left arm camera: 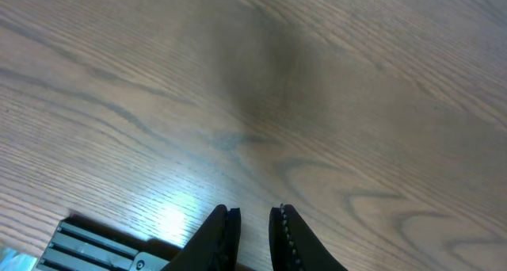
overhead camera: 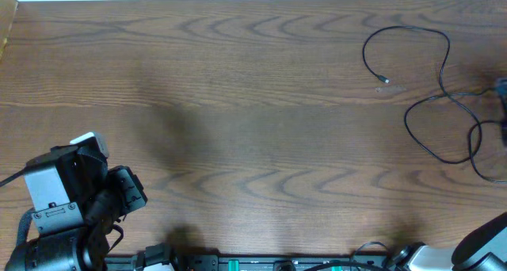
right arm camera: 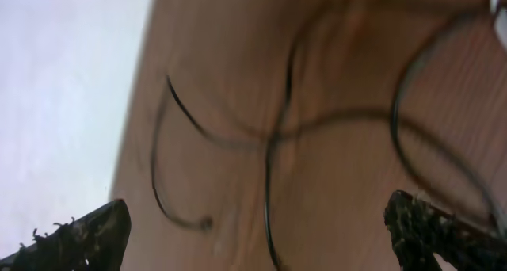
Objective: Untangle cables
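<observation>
Far left, near corner: the left arm [overhead camera: 52, 193] is tucked in at the table's [overhead camera: 238, 104] edge. On its wrist camera the left gripper [left arm camera: 253, 227] hangs high over bare wood, its two dark fingers [left arm camera: 224, 238] drawn nearly together, only a thin slit between them and nothing caught in it. No cord anywhere near this side.

Across the middle, wood grain and a soft shadow.

Now the right, and here is the action: the cables [overhead camera: 447, 95] lie on the far right part of the table, well apart from the left arm. They are spread in loose, open loops. One big loop swings up toward the far edge and curls back down to a small plug end [overhead camera: 386, 81] lying flat on the wood; lower loops cross each other and run off the right edge of the overhead view.

The right wrist camera is blurred, but the right gripper [right arm camera: 257, 204] is clearly spread wide, one finger [right arm camera: 83, 238] at each bottom corner, gripping nothing. The thin black loops sit out ahead of it, crossing mid-frame, with the plug end close to the left finger's side.
</observation>
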`<move>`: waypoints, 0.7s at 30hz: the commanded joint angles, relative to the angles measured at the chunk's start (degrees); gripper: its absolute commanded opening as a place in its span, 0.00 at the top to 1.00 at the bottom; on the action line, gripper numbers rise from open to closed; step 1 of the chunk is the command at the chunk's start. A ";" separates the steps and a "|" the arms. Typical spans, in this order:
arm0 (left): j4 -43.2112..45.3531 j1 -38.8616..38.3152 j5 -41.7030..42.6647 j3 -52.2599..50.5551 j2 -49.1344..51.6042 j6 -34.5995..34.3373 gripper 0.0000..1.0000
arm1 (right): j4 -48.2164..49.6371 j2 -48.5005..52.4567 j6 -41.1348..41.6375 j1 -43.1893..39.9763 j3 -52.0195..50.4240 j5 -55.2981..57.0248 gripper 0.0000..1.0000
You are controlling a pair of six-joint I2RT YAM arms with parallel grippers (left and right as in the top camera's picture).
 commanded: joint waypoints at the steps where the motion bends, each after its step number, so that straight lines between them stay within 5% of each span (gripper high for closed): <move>1: 0.04 -0.09 0.07 -0.20 -0.04 -0.11 0.81 | -1.53 0.39 -3.85 4.17 0.11 4.50 0.01; 11: 0.04 -0.09 0.07 -0.20 -0.04 -0.11 0.81 | 4.24 4.74 -42.10 18.01 0.11 7.15 0.01; 16: 0.11 -0.09 0.07 -0.20 -0.04 -0.11 0.81 | 6.34 9.92 -44.17 20.90 0.11 7.32 0.01; 21: 0.11 -0.09 0.07 -0.20 -0.04 -0.11 0.80 | 9.68 14.56 -37.75 21.35 0.11 10.95 0.01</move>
